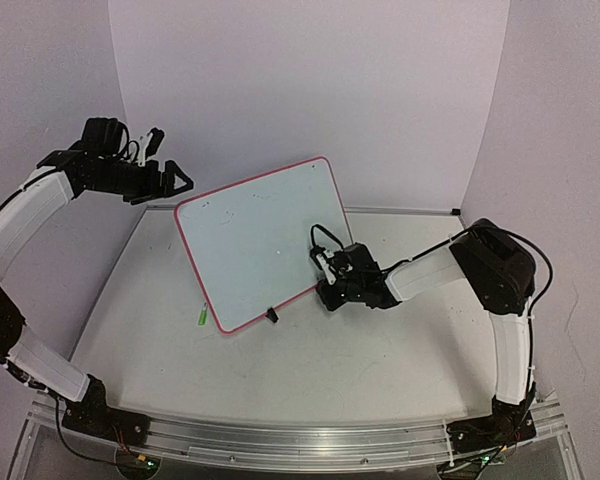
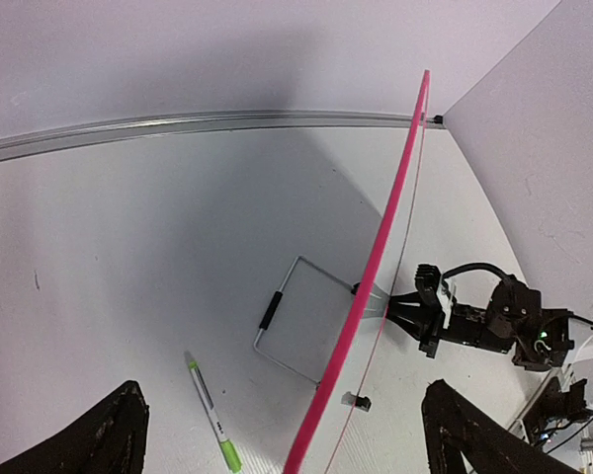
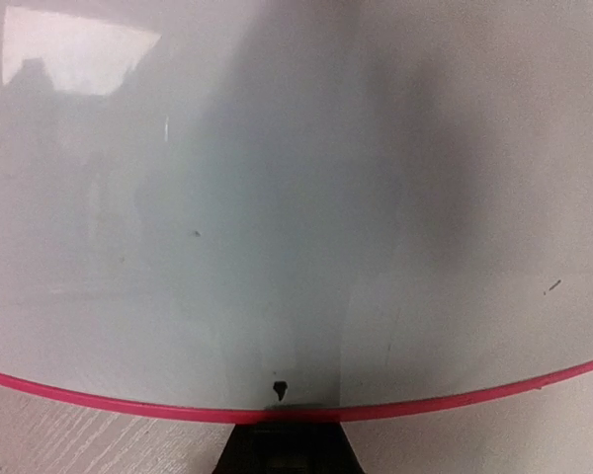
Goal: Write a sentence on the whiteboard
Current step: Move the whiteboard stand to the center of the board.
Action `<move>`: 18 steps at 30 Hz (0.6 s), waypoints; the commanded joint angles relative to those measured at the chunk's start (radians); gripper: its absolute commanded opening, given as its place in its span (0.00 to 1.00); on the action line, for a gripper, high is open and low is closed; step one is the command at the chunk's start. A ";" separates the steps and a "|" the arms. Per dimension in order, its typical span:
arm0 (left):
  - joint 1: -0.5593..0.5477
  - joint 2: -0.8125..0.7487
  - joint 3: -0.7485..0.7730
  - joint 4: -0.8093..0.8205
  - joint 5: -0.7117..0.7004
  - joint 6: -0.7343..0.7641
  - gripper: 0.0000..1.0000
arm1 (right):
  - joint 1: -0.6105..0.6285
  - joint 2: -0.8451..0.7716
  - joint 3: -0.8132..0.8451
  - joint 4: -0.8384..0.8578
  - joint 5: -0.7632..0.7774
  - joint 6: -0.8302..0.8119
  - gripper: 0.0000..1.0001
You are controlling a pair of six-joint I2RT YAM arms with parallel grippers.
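- I am watching the whiteboard [image 1: 255, 245] standing on its edge near the middle of the worktop [image 1: 330, 385]. It is tilted, with one lower corner pointing toward the left arm's side.
- The right claw [image 1: 325, 270] is reaching in low over the worktop and clenching the whiteboard by its lower edge, close to the lower right corner.
- From the left wrist camera I am looking at the whiteboard almost edge-on. Its pink rim [image 2: 387, 202] is running up the frame at a slant, and the right claw's fingers [image 2: 410, 311] are meeting it from the right.
- The right wrist camera is showing the white face filling nearly the whole frame, with a few faint specks on it. The rim is curving along the bottom, and one dark finger [image 3: 287, 452] is poking out beneath it.
- The left claw [image 1: 178, 180] is hanging high over the far left of the worktop, just beside the whiteboard's upper left corner and touching nothing. Its fingers [image 2: 104, 439] are spread wide, so it is released.
- A wire stand [image 2: 296, 316] is sitting behind the whiteboard and reaching its back near where the right claw is gripping.
- A small black clip foot [image 1: 272, 315] is sticking out from the lower edge.
- A pen [image 1: 201, 318] with a green cap is lying flat on the worktop just beside the lower left corner.
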 commanded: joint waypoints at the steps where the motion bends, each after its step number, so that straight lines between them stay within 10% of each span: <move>1: 0.013 -0.064 -0.033 0.068 -0.053 -0.005 0.96 | 0.000 -0.057 -0.058 -0.004 0.215 0.159 0.00; 18: 0.020 -0.159 -0.200 0.189 -0.229 -0.043 0.96 | 0.026 -0.146 -0.089 -0.281 0.715 0.547 0.00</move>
